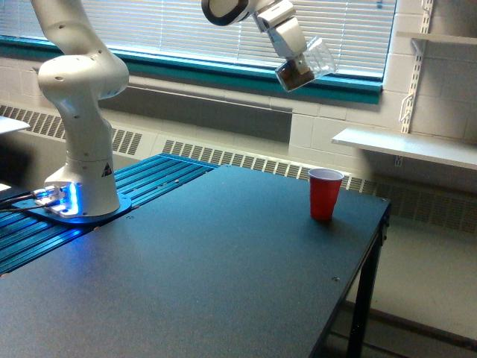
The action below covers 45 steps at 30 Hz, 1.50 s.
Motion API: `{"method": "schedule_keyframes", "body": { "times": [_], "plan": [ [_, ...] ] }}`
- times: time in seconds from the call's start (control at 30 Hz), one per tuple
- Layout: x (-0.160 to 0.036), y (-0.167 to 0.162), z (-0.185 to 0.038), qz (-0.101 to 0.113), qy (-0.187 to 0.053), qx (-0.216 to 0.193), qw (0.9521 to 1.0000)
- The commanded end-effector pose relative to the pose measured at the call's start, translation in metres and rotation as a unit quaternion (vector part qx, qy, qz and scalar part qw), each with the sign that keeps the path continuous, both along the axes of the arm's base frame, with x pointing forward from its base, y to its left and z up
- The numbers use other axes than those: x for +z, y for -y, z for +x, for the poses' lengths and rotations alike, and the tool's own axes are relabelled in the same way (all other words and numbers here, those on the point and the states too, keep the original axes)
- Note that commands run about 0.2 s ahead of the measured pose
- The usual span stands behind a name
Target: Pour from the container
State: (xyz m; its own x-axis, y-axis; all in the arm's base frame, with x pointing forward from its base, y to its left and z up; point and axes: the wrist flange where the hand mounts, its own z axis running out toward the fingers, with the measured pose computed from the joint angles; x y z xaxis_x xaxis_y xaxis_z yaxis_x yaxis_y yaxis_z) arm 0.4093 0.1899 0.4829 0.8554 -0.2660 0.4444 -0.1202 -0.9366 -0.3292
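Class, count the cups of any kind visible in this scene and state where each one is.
2. A small clear plastic cup with dark brown contents is held tilted in the gripper, high above the table. An opaque red plastic cup stands upright on the black table.

the white arm (78,112) rises from its base at the exterior view's left, where a blue light glows at the foot. its thick lower column stands upright and ends in a rounded joint, above which the next link leaves the top of the picture. a dark-ringed wrist joint (223,10) shows at the top edge, just to the left of the hand. the hand (292,56) slants down toward the exterior view's right, raised high, clasping a tilted clear cup; its fingers cannot be made out singly.
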Motion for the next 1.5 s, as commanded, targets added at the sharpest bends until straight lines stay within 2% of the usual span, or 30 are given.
{"method": "schedule_keyframes", "body": {
  "times": [0.03,0.3,0.8,1.5],
  "plan": [
    [-0.012,-0.010,-0.005,-0.010,-0.014,0.023,0.9996],
    [-0.026,-0.016,-0.004,-0.013,-0.034,0.024,0.9991],
    [-0.053,-0.024,0.007,-0.040,-0.065,0.013,0.9970],
    [-0.083,-0.042,0.017,-0.061,-0.108,0.007,0.9923]
  ]
}}
